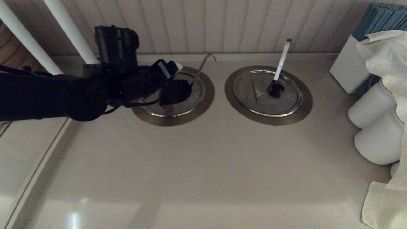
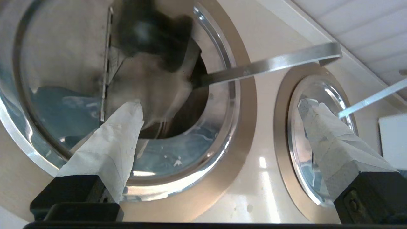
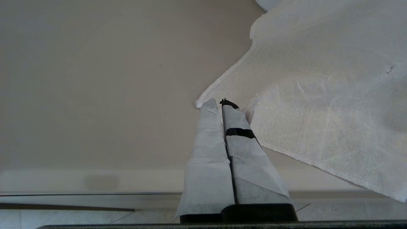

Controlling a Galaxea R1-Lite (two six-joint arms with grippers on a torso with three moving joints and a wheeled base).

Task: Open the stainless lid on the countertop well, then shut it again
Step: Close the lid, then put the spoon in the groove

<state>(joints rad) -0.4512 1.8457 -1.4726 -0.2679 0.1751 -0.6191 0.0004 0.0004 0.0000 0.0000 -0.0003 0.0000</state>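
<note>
The left stainless lid (image 1: 187, 103) lies partly open on the left countertop well, inside its brushed-steel collar (image 1: 178, 121). A thin hooked ladle handle (image 1: 203, 64) rises through the lid's opening. My left gripper (image 1: 175, 79) hangs open just above this lid. In the left wrist view its taped fingertips (image 2: 132, 109) stand far apart. The black knob (image 2: 149, 31) lies beyond them, blurred and not between them. The ladle handle (image 2: 270, 62) leaves the well's dark open mouth. My right gripper (image 3: 219, 103) is shut on nothing, low over the counter and outside the head view.
The second well, to the right, has its lid (image 1: 254, 105) on, with a black knob (image 1: 275, 90) and a flat ladle handle (image 1: 281, 60). White cups (image 1: 375, 140), a white box (image 1: 345, 71) and a white cloth (image 1: 386, 54) crowd the right edge. The same kind of cloth (image 3: 318, 79) lies beside my right gripper.
</note>
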